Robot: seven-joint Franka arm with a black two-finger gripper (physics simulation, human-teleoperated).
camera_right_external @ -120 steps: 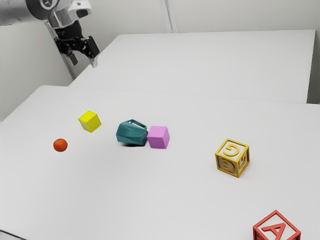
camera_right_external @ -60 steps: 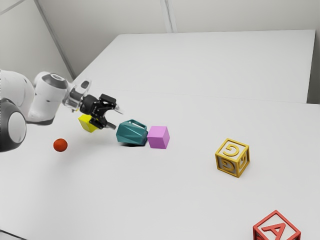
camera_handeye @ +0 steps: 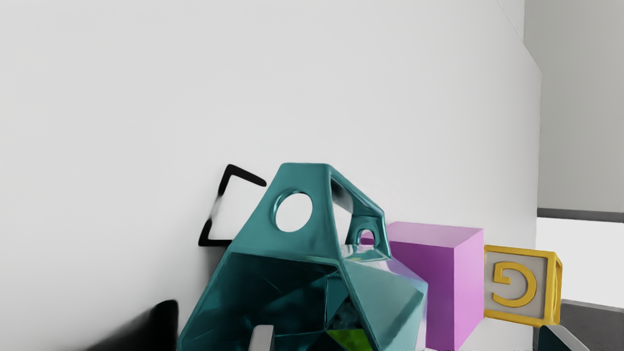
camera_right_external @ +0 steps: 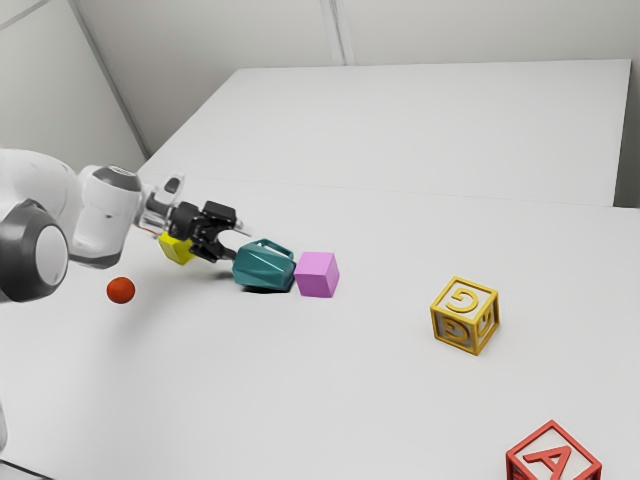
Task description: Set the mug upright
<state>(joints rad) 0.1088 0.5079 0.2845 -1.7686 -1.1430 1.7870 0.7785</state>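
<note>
Mug on its side, just ahead of the claw, whose fingers stand wide apart (handle up, folks!); beyond it, the pink cube; farther from the claw, the yellow letter block.

Seeing the mug lying on its side on the table, well short of the far edge. Finding a near cube just beside it, toward the exterior view's right; farther that way, farther from that edge, a G block, then an A block. Spotting a far cube and a ball toward the exterior view's left.
</note>
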